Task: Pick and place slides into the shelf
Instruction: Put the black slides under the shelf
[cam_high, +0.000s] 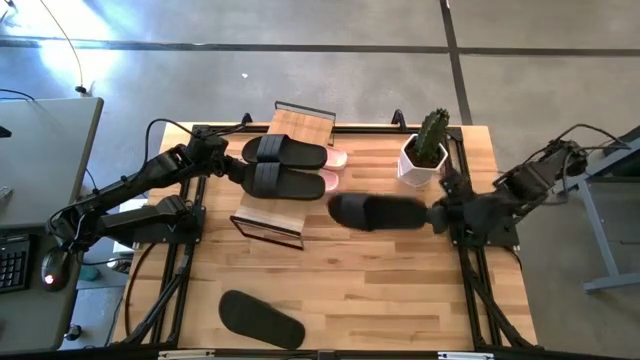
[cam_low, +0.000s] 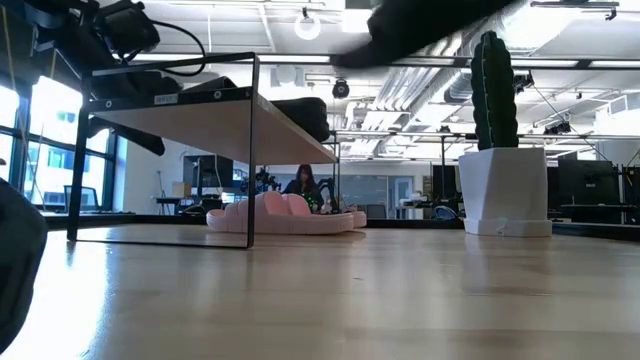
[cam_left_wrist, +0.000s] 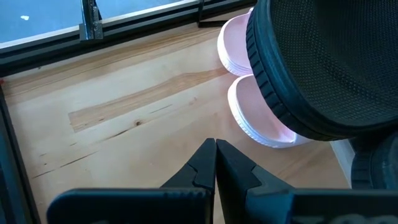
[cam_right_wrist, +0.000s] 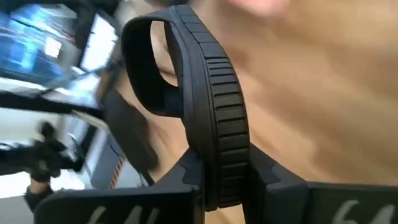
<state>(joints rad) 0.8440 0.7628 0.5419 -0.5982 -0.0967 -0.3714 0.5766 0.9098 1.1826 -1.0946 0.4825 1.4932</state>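
Wood table with black frame rails, both arms in from the sides. Shelf sits at the far-left part of the table, bamboo boards in a thin black frame, slanted; low view shows its upper board raised on the frame with a dark slide on it. Two black slides on the shelf top, side by side: far one, near one. Pink pair lies on the table under and just past the shelf's right end, toes poking out; low view shows it on the tabletop below the board, left wrist view shows it beside a black sole. Third black slide is off the table, carried edge-on by the right gripper between shelf and cactus pot; right wrist view shows the fingers clamped on the sole edge of that slide, strap up. Fourth black slide lies flat near the front-left edge, well apart from the rest. Left gripper is at the shelf's left end beside the near slide, jaws pressed together, nothing in them; fingertips meet over bare wood.
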